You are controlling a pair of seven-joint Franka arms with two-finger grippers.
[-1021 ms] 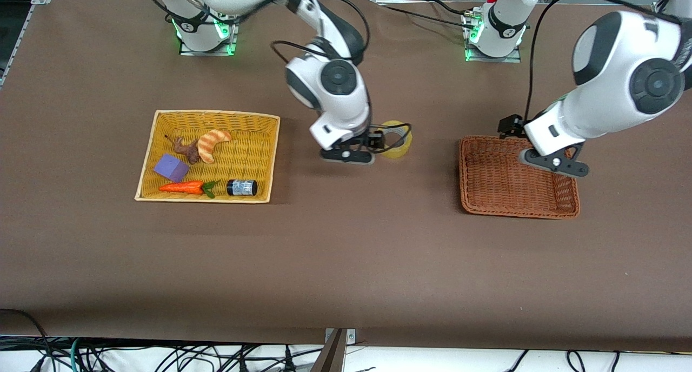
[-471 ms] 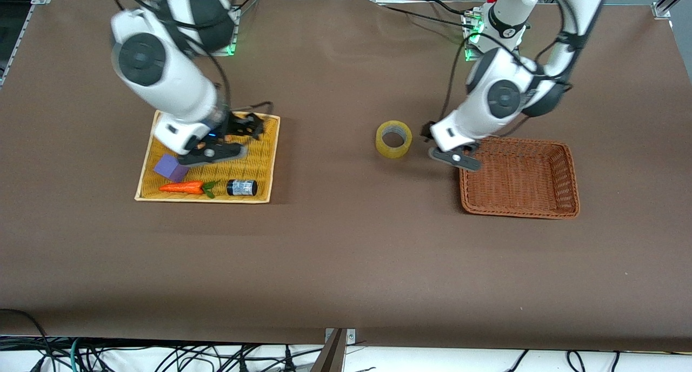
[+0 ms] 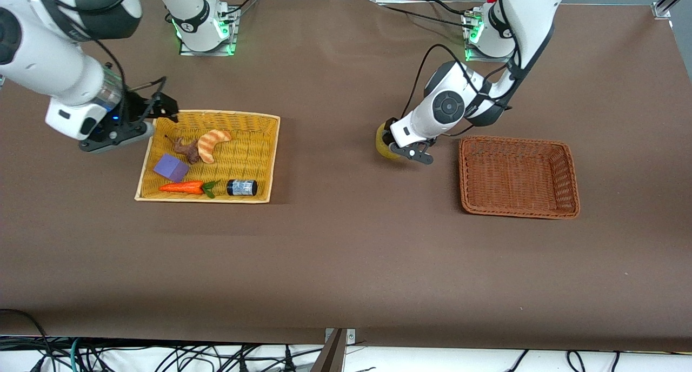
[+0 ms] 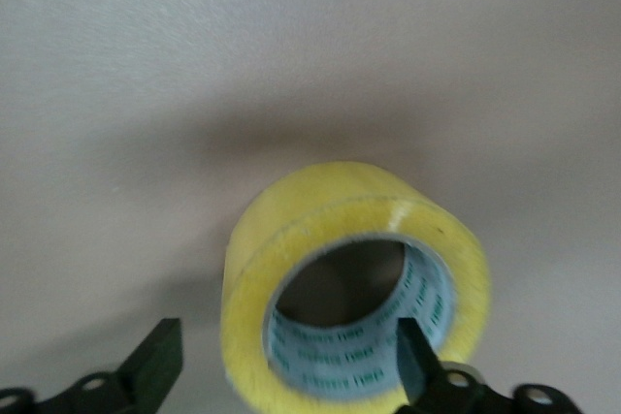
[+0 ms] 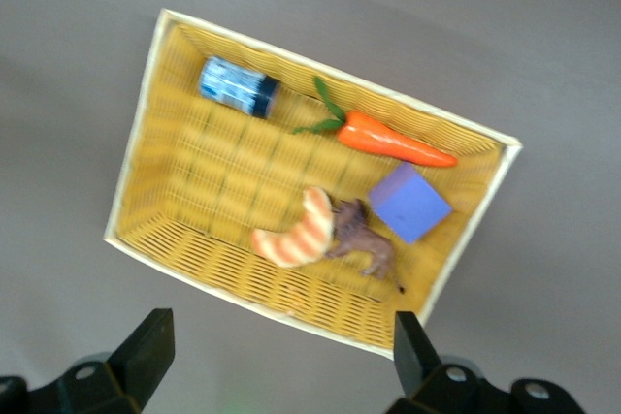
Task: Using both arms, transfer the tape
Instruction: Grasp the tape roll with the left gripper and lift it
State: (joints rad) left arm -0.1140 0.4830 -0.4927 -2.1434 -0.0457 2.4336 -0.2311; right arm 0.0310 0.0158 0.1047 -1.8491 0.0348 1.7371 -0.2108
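Observation:
The tape (image 4: pixel 354 283), a yellowish roll with a wide centre hole, lies flat on the brown table. In the front view only a yellow sliver of the tape (image 3: pixel 381 139) shows beside the left hand. My left gripper (image 3: pixel 397 145) is low over the tape and open (image 4: pixel 286 370). One of its fingers is outside the roll and the other finger (image 4: pixel 415 361) is at the hole. It does not grip the tape. My right gripper (image 3: pixel 111 134) is open and empty (image 5: pixel 279 356), over the table beside the yellow basket at the right arm's end.
The yellow basket (image 3: pixel 162 118) holds a croissant (image 3: pixel 212 144), a brown toy (image 3: pixel 186 150), a purple block (image 3: pixel 171 167), a carrot (image 3: pixel 183 187) and a dark blue-labelled jar (image 3: pixel 241 187). A brown basket (image 3: pixel 570 172) lies toward the left arm's end.
My left gripper has moved from beside the brown basket onto the tape. My right gripper has moved off the yellow basket toward the right arm's end. The tape has stayed put.

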